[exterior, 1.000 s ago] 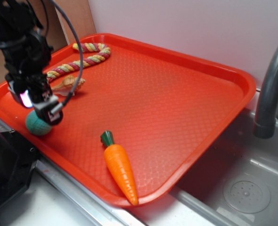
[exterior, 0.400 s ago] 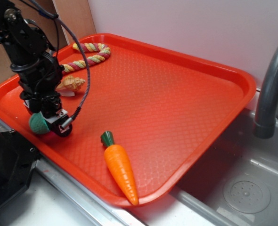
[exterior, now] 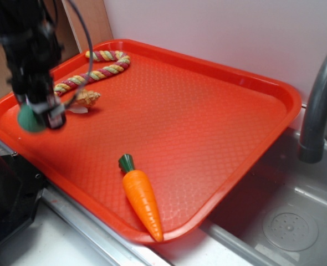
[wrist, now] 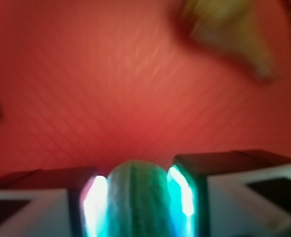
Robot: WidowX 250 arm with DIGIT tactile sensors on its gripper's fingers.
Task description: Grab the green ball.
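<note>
Green ball: the small teal-green textured ball (exterior: 28, 119) sits pinched between the black fingers of your gripper (exterior: 39, 117); the wrist view shows it (wrist: 135, 200) wedged between both pads with red tray visible beneath.
Gripper: clamped on the ball, over the near-left part of the orange-red plastic tray (exterior: 208, 72).
Change: a second ago the ball rested on the tray floor beside the lowered fingers; now it rides higher with the arm, apparently off the surface.
Meaning: you likely have the grasp; what remains is to confirm it holds.
Risk: a round ball can squirt out of flat pads, so keep your squeeze steady.
Neighbours: the tan seashell-like toy (exterior: 86, 98) and the red-yellow twisted rope (exterior: 105, 62) lie just behind; the orange plastic carrot (exterior: 143, 199) is well apart.
</note>
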